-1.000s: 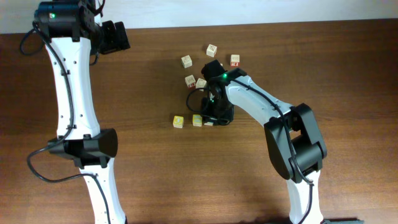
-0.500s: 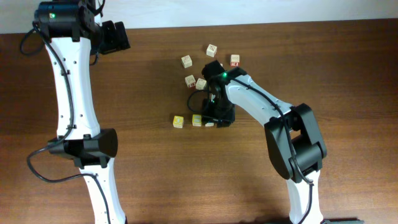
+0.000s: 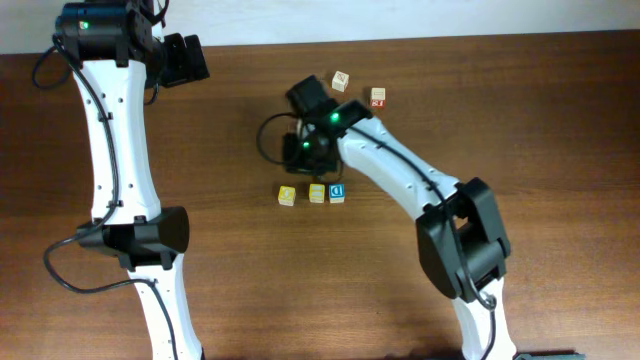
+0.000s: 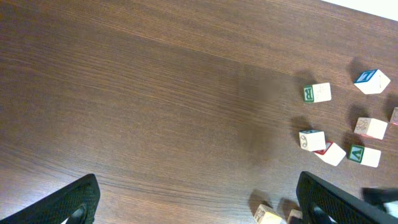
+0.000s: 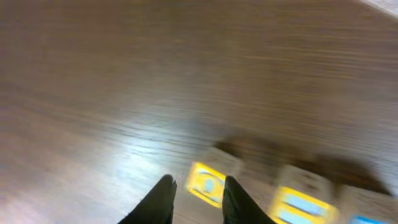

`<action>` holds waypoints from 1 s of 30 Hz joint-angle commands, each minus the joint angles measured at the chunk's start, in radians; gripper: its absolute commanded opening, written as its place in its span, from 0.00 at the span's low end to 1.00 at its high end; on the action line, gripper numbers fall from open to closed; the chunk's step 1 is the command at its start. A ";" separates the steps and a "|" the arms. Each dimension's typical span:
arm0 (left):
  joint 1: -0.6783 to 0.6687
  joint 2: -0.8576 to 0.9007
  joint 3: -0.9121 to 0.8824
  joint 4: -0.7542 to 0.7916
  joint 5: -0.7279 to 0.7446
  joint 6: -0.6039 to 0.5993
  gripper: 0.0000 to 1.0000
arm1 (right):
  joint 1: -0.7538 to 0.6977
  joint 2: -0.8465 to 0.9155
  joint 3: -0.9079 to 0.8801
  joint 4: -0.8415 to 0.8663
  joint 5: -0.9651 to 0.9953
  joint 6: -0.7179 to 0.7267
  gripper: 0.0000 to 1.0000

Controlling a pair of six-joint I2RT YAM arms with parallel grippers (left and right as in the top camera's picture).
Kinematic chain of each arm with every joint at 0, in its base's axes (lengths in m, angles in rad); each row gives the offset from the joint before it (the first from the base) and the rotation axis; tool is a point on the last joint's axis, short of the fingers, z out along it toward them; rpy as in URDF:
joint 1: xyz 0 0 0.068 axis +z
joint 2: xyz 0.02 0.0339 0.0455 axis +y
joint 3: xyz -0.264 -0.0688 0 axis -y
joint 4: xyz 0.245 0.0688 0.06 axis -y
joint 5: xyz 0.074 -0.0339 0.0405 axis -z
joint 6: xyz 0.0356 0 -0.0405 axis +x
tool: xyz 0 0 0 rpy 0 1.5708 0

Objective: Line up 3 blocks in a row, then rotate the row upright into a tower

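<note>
**Square up on the yellow block before you close**

The fingers (image 5: 160, 202) of your right gripper (image 5: 198, 186) are parted only narrowly and hold nothing. Just beyond them lies the left yellow block (image 5: 207, 182), the end of the row of three blocks (image 3: 317, 192). I'd widen first, centre over it, descend squarely, then twist. Your left gripper (image 4: 199, 194) hangs wide open and empty, well apart.

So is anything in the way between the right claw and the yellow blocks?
Nothing visible. In the right wrist view, the nearest yellow block shows just past the parted fingers of the right gripper, with no other block between.
</note>
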 commanded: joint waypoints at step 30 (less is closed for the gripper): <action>-0.002 -0.031 0.016 -0.001 0.000 0.016 0.99 | 0.132 0.095 0.010 -0.053 0.109 -0.071 0.27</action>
